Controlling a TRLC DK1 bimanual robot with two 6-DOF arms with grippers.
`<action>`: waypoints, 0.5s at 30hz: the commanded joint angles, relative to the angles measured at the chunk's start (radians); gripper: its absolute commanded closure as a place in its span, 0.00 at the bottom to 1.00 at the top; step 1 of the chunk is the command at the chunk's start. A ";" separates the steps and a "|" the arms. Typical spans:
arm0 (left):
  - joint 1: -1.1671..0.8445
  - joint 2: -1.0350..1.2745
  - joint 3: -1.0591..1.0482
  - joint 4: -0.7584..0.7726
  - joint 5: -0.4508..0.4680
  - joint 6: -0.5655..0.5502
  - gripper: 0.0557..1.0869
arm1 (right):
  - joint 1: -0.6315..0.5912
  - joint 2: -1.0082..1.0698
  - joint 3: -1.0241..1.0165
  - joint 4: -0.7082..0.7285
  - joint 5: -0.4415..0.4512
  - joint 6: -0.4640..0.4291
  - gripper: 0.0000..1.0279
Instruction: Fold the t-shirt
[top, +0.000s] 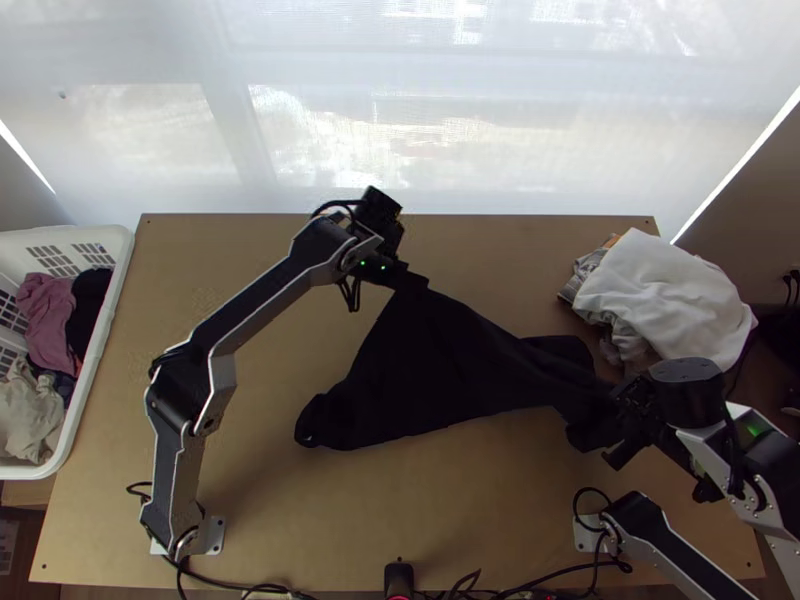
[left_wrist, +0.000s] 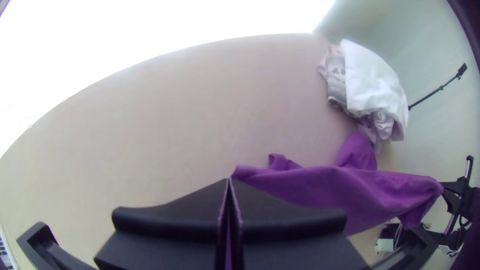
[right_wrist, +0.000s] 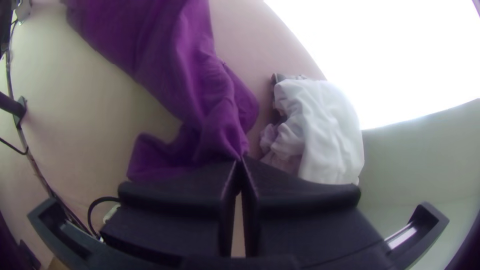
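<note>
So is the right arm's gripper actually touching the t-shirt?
Touching. The right wrist view shows it: the t-shirt gathers to a pinched point right at the tips of the right gripper, whose fingers are closed on it.

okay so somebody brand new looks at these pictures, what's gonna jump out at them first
Probably the dark t-shirt, drawn out across the middle of the table, with the left claw and right claw each pinching it. Next would come the bright white cloth heaped by the table's right edge, then the white basket holding clothes at the left.
</note>
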 joint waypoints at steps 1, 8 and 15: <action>0.064 -0.189 -0.008 -0.064 0.000 -0.006 0.97 | -0.033 0.059 0.054 0.074 0.009 -0.004 0.97; 0.192 -0.417 -0.042 -0.116 0.000 0.020 0.97 | -0.089 0.193 0.197 0.176 0.006 -0.007 0.97; 0.352 -0.648 -0.105 -0.128 0.000 0.095 0.97 | -0.125 0.326 0.436 0.218 0.002 -0.002 0.97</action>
